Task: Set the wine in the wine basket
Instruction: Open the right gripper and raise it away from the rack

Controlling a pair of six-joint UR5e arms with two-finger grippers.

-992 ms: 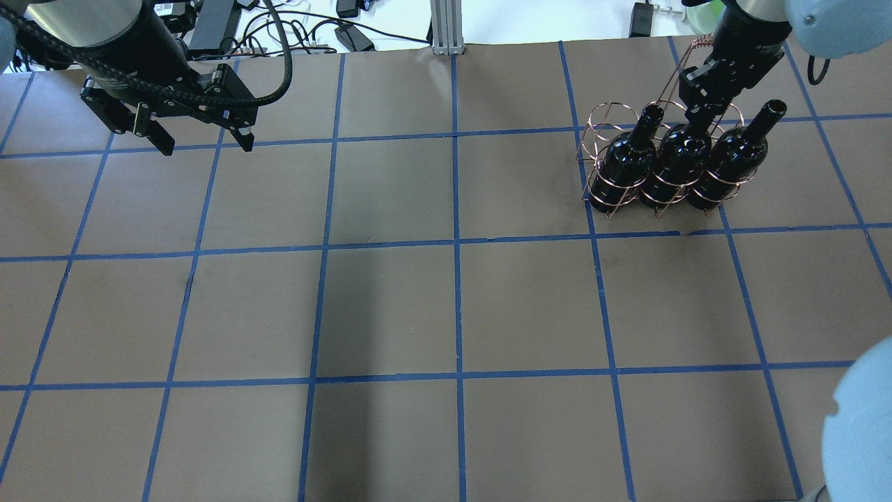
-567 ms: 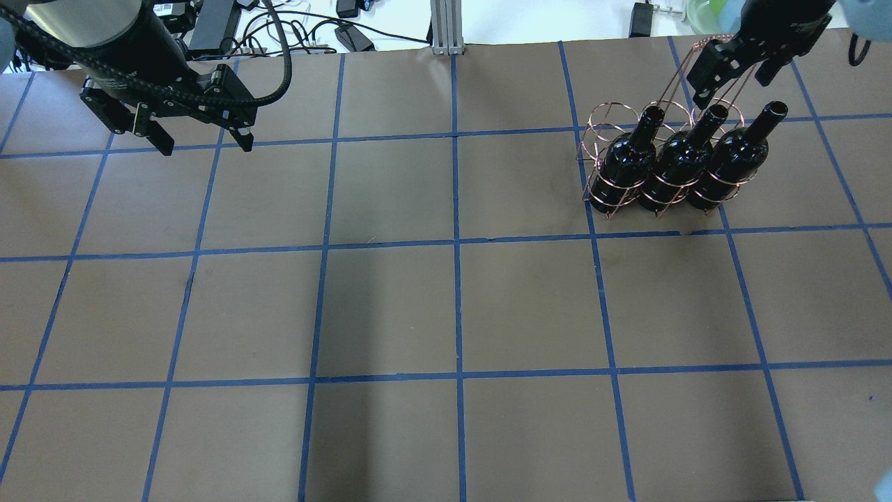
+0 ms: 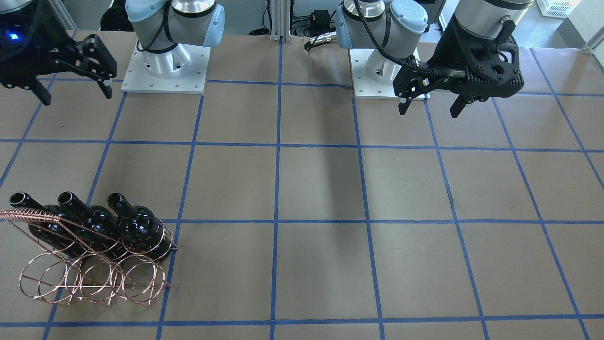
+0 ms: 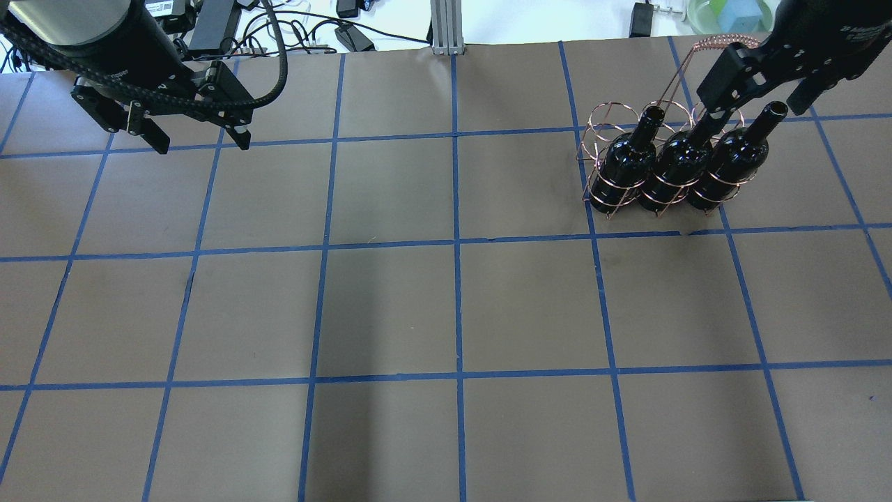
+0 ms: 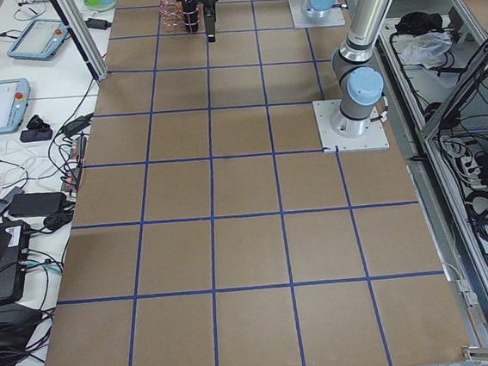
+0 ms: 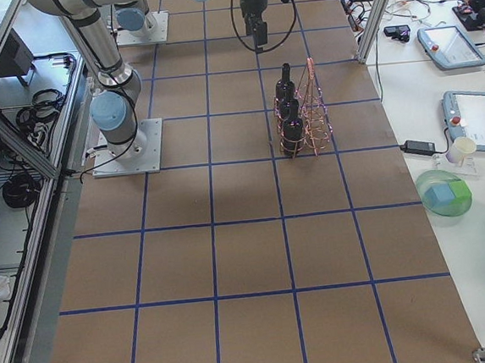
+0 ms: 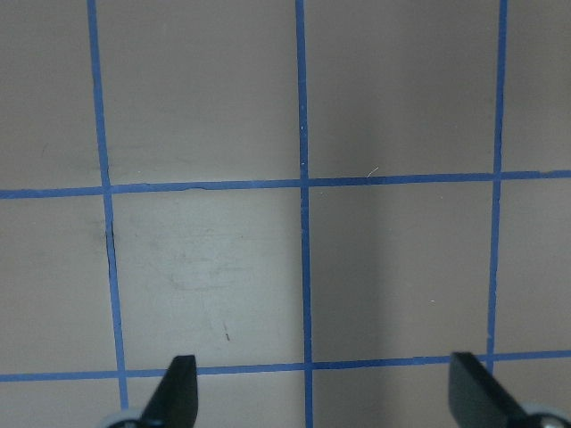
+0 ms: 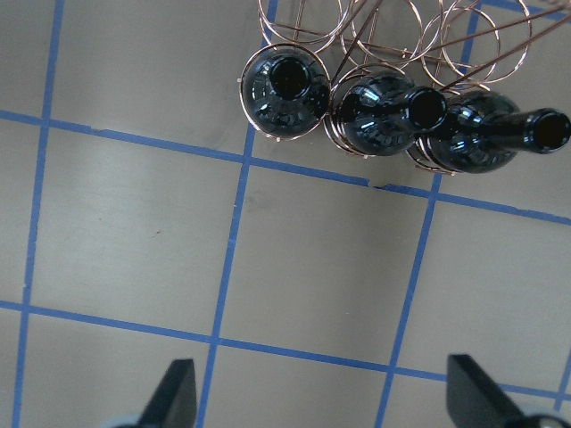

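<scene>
Three glossy black wine bottles stand side by side in the near row of the copper wire basket (image 4: pixel 605 123): left (image 4: pixel 624 167), middle (image 4: pixel 677 162), right (image 4: pixel 733 155). The front-facing view shows the bottles (image 3: pixel 94 222) and the basket (image 3: pixel 94 283) with its empty row of rings. My right gripper (image 4: pixel 756 99) is open and empty, raised above the bottles and touching none. Its wrist view looks down on the bottle mouths (image 8: pixel 393 111) past its spread fingers (image 8: pixel 174 397). My left gripper (image 4: pixel 202 145) is open and empty far off at the left, over bare table.
The basket's braided handle (image 4: pixel 725 42) rises beside my right gripper. Brown table paper with a blue tape grid (image 4: pixel 456 244) covers the table. Cables and power bricks (image 4: pixel 209 24) lie past the far edge. The arm bases (image 3: pixel 165 66) stand on the robot side.
My right gripper has come off the middle bottle's neck and lifted up and to the right, jaws spread. The bottles and basket have stayed put. The left gripper has barely moved.
</scene>
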